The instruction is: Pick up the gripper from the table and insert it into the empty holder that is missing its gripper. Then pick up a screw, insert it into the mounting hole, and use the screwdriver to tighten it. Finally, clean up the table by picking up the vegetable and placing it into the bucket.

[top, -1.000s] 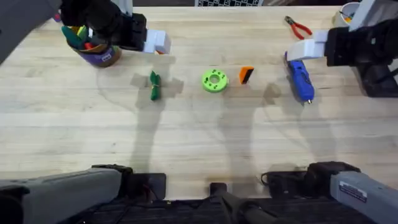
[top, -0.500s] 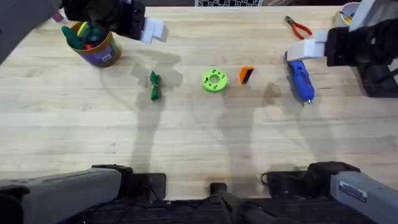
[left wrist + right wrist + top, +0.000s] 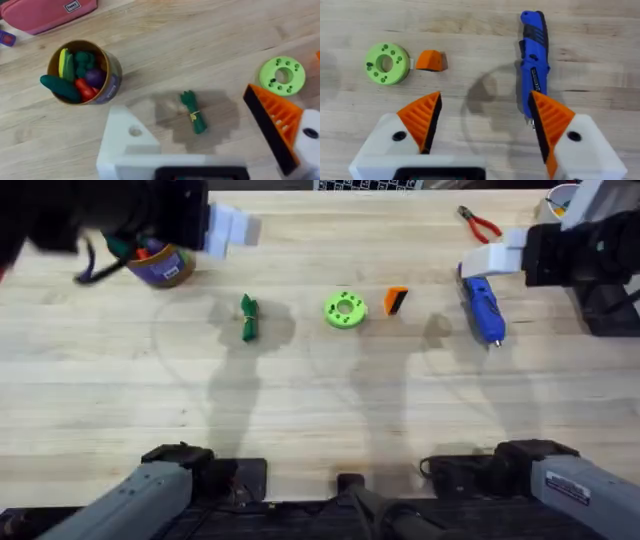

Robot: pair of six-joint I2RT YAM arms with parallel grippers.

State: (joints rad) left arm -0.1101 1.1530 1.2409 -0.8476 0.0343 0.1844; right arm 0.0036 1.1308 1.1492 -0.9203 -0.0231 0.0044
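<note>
Bucket (image 3: 82, 72) lies just ahead of the left gripper (image 3: 210, 135) and to one side, already crowded with toy vegetables, and the dark-green vegetable (image 3: 193, 112) lies on the bare wood directly beneath the gap between the left arm's two mounts. That gripper stands spread wide. One side is a bare white holder (image 3: 127, 135) with an empty screw hole and no orange finger, which I take to be the mount awaiting its part; the other carries a ribbed orange finger.

The right gripper (image 3: 485, 125) hangs above the table with nothing between its orange fingers (image 3: 422, 117), also spread apart. The blue screwdriver (image 3: 535, 57) lies flat just under and beyond its one finger, tip pointing back toward it, probably laid there for an easy grab. The loose orange gripper (image 3: 430, 60) rests farther off beyond the other finger, touching or nearly touching a lime-green disc (image 3: 386, 63).

With the loose finger on the table, the first step looks not yet done.
</note>
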